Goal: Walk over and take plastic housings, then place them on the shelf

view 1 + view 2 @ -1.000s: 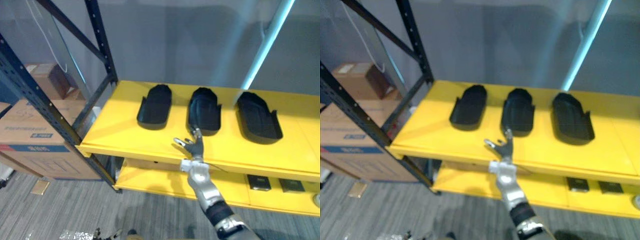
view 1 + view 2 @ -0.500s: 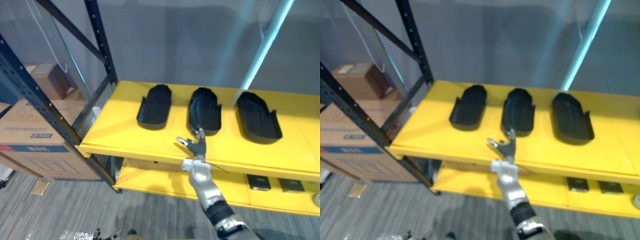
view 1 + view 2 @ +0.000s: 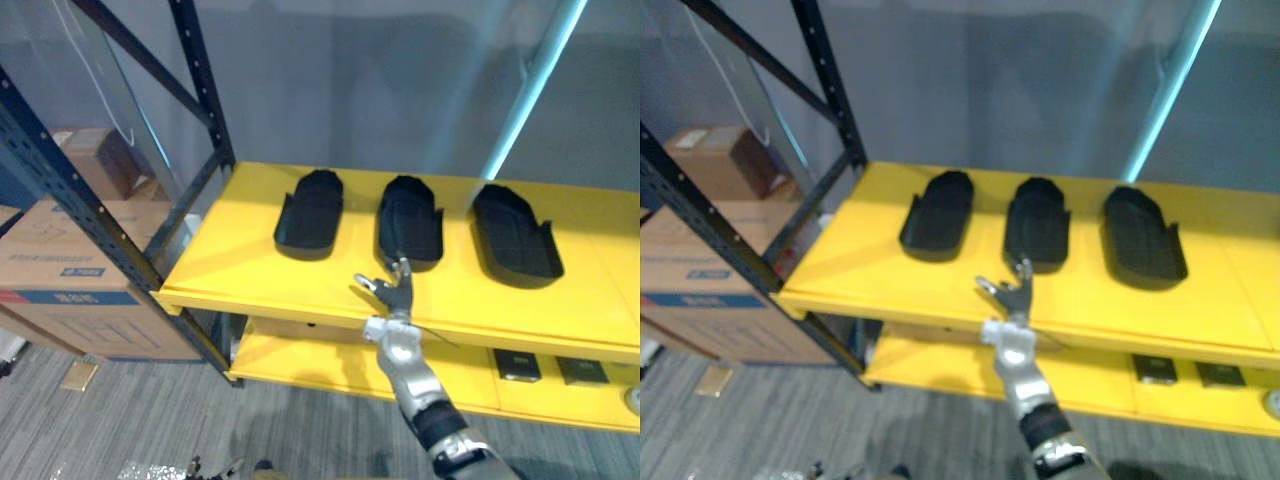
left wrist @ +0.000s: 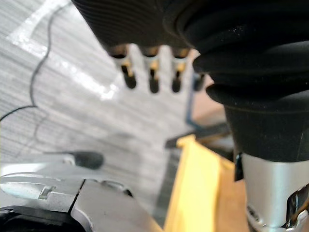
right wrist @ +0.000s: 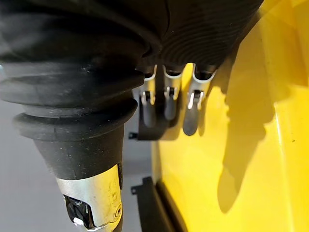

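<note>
big yellow shelf (image 3: 240, 240) on a dark metal rack (image 3: 205, 85) takes up most of the scene. cardboard boxes (image 3: 70, 270) are stacked off to its left, and there's a lower shelf (image 3: 300, 365) underneath with a couple of small black parts (image 3: 517, 365) on it

three black plastic housings (image 3: 311, 212) sit in a row on the top level, side by side but not touching, open side up, long way pointing at the wall. they look like shallow matte tubs with thin low walls and a rounded far end. my guess is they're light and slide easily on that painted surface

right hand (image 3: 393, 292) is up at the front edge, right in front of the middle housing (image 3: 408, 220), fingers (image 5: 166, 104) spread wide and straight, holding nothing. can't tell if the tips touch it. left hand (image 4: 152, 79) hangs low over the grey floor (image 3: 150, 420), fingers straight, empty too

what worries me: the hand is so close to that near end that a forward nudge could shove the housing crooked or into a neighbour. a finger catching the low wall on the way back could also drag it off the front lip
</note>
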Robot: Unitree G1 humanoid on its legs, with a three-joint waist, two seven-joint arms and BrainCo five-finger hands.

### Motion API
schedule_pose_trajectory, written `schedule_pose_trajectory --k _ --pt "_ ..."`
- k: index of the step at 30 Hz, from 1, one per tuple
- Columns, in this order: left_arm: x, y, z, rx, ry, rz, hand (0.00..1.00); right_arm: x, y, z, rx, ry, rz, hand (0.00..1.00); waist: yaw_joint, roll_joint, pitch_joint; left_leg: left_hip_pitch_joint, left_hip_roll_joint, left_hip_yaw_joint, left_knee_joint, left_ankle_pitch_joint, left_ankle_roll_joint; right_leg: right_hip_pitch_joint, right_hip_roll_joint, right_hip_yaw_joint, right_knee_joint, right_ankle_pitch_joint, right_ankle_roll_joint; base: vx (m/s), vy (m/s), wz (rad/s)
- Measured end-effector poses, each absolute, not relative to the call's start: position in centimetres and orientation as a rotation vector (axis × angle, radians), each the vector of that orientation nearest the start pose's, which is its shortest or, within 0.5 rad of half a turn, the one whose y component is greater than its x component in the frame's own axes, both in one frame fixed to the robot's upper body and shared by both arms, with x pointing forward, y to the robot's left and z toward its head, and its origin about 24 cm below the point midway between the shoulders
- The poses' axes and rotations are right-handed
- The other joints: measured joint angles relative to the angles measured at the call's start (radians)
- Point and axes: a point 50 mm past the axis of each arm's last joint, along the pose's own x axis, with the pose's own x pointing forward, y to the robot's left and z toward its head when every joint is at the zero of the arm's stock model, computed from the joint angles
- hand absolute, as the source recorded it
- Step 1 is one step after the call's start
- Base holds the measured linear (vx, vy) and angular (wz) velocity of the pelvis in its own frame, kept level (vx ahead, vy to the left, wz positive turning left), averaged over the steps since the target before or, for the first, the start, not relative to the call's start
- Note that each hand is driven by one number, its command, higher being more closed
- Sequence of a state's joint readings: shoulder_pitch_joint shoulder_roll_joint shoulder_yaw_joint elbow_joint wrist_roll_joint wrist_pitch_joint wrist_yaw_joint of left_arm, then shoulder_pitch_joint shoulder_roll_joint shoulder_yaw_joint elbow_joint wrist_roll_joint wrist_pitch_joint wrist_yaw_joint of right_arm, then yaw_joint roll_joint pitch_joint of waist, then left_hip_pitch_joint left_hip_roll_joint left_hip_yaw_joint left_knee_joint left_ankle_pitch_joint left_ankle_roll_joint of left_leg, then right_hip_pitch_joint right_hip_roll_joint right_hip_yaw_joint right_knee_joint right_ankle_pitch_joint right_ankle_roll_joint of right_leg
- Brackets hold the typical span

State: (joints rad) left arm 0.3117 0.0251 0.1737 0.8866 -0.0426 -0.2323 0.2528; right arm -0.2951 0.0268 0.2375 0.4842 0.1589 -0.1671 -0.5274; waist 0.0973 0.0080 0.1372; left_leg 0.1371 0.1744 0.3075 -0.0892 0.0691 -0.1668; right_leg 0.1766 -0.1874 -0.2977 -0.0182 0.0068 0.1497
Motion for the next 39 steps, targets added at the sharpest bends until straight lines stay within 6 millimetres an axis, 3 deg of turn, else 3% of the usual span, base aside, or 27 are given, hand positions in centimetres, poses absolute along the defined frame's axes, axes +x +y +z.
schedule_pose_trajectory --k 9,15,18,20,22,25,30,33,35,36,39 --pt "4.7 20.9 -15.0 0.052 0.954 0.529 0.00 29.4 -9.6 1.8 0.071 0.079 -0.236 0.00 0.000 -0.003 -0.003 0.000 0.000 0.001 0.000 0.000 0.000 0.000 0.000 0.001 0.000 0.000 0.000 0.00 0.000 0.00" --pt "4.7 21.0 -15.2 0.054 0.967 0.527 0.00 29.4 -8.2 2.6 0.088 0.014 -0.059 0.00 0.000 -0.004 -0.003 0.000 0.000 0.004 0.000 -0.001 0.000 -0.002 0.000 0.004 -0.001 0.000 0.000 0.00 0.000 -0.01" --pt "4.6 21.3 -15.2 0.050 0.966 0.547 0.00 29.2 -6.3 5.9 0.136 -0.142 0.109 0.00 -0.002 -0.005 -0.004 0.000 0.000 0.007 0.000 -0.003 0.000 -0.003 0.000 0.008 -0.003 0.001 0.001 0.00 0.000 -0.03" --pt "4.5 21.4 -15.2 0.049 0.967 0.557 0.00 28.7 -5.8 10.0 0.200 -0.317 0.191 0.00 0.001 -0.018 -0.019 -0.008 0.005 0.022 0.000 -0.003 0.000 -0.023 0.004 0.025 -0.003 0.002 0.001 0.01 -0.002 -0.15" --pt "4.1 21.8 -15.1 0.046 0.971 0.582 0.00 27.8 -6.6 14.3 0.268 -0.509 0.217 0.00 -0.006 -0.037 -0.037 -0.015 0.009 0.033 0.002 -0.002 -0.001 -0.038 0.007 0.035 -0.002 0.005 -0.001 0.04 -0.007 -0.13" --pt "3.6 22.4 -15.0 0.041 0.967 0.623 0.00 26.9 -10.4 19.1 0.315 -0.732 0.146 0.00 -0.031 -0.063 -0.054 -0.005 0.010 0.048 0.005 -0.001 -0.001 -0.039 0.008 0.052 -0.001 0.007 -0.003 0.02 0.000 -0.15" --pt "3.7 22.6 -15.2 -0.020 0.964 0.694 0.00 24.1 -17.4 22.9 0.371 -1.000 -0.090 0.00 -0.075 -0.063 -0.066 0.007 0.012 0.089 0.000 -0.002 -0.001 -0.073 0.008 0.091 0.028 0.012 -0.006 -0.06 0.005 -0.23" --pt "3.7 22.5 -15.2 -0.048 0.961 0.714 0.00 22.7 -20.7 22.0 0.352 -0.999 -0.251 0.00 -0.091 -0.059 -0.066 0.018 0.011 0.105 0.000 -0.003 -0.001 -0.076 0.008 0.109 0.027 0.009 -0.010 -0.07 0.005 -0.20" --pt "3.2 22.3 -15.3 -0.070 0.971 0.727 0.00 21.6 -23.7 19.2 0.303 -0.883 -0.426 0.00 -0.106 -0.057 -0.080 0.019 0.013 0.116 -0.001 -0.005 -0.006 -0.089 0.008 0.123 0.025 0.009 -0.008 -0.05 0.005 -0.22" --pt "3.1 22.3 -15.3 -0.070 0.975 0.728 0.00 21.4 -24.2 18.4 0.291 -0.843 -0.460 0.00 -0.113 -0.055 -0.080 0.019 0.013 0.117 -0.001 -0.005 -0.007 -0.091 0.008 0.125 0.025 0.009 -0.008 -0.03 0.002 -0.14" --pt "2.3 22.1 -15.4 -0.062 1.001 0.723 0.00 20.6 -26.4 12.9 0.228 -0.557 -0.587 0.00 -0.139 -0.053 -0.094 0.019 0.016 0.144 -0.001 -0.005 -0.008 -0.114 0.014 0.159 0.027 0.012 -0.008 0.01 0.004 -0.23"
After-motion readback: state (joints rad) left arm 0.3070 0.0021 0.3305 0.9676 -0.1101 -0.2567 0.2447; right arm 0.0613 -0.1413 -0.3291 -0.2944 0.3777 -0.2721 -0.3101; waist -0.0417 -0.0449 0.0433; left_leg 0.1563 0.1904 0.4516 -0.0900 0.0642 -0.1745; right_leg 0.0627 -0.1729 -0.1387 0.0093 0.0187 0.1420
